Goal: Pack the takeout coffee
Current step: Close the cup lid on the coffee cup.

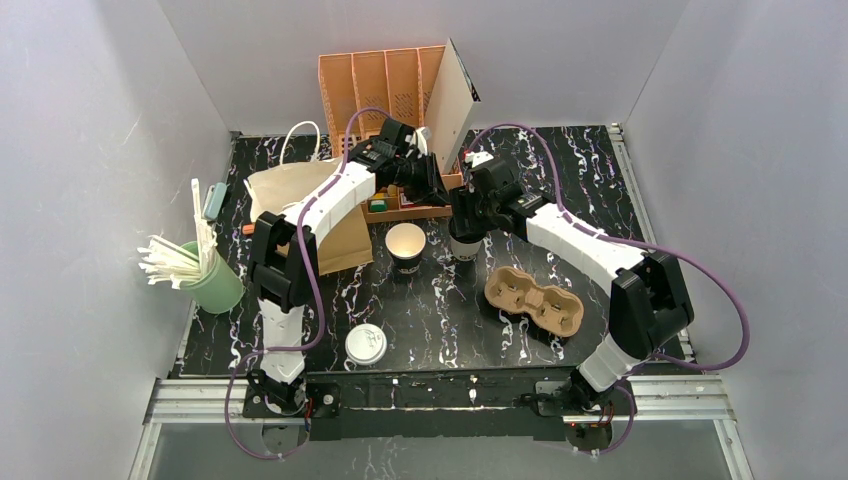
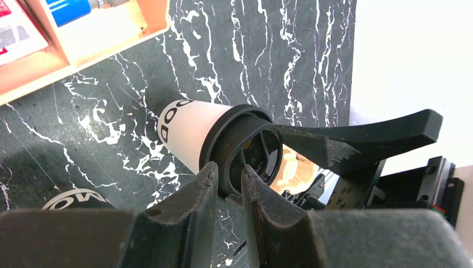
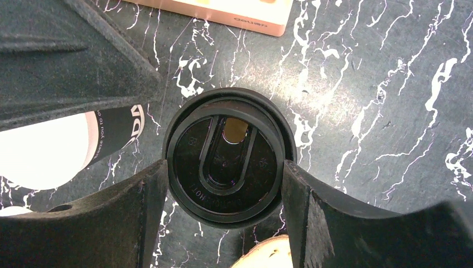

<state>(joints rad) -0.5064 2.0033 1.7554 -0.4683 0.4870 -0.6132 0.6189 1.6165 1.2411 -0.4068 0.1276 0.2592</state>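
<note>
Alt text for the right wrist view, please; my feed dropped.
The right gripper clamps a black lid from both sides, seen straight down over the dark marbled table. A second cup sits left, partly behind a finger of the left gripper; an orange organizer crosses the top.

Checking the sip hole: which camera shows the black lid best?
Right wrist: it looks straight down on the black lid, showing the whole top and the sip hole, gripped by the right hand. Left wrist shows it side-on, the right hand pinching its rim. The top view hides it under the right hand.
</note>
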